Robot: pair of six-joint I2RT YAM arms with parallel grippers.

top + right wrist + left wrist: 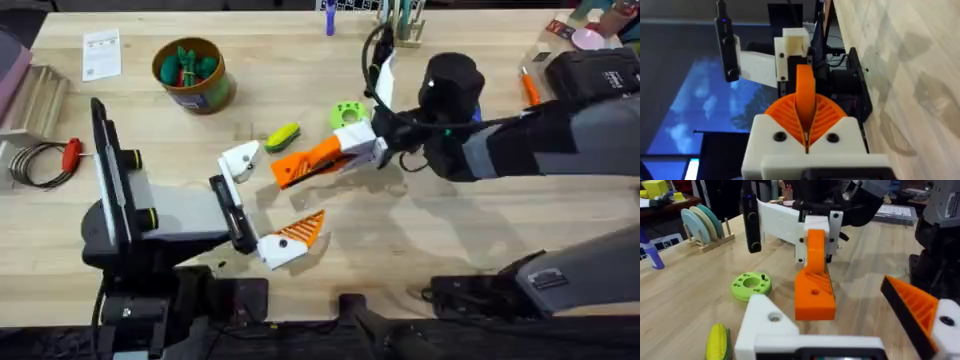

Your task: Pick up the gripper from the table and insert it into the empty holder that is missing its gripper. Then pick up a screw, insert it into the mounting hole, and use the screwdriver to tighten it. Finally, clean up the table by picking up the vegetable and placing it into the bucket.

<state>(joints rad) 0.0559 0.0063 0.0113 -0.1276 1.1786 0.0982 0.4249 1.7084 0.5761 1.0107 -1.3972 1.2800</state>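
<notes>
Overhead, the right gripper (345, 150) carries the gripper (305, 162), jaws clamped on it, toward the empty holder (241, 158) above the counter (450, 230); left wrist view, it hovers just short; left jaws wide, presenting the holder.

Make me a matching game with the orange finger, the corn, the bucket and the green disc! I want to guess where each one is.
Things:
1. gripper
2. vegetable
3. bucket
4. green disc

Places or states:
A. stands at the table's far left, green toy vegetables inside
B. held in the right gripper, above the table
C. lies on the table beside the white holder
D. flat on the table, with holes in it

Pairs: 1-B, 2-C, 3-A, 4-D
</notes>
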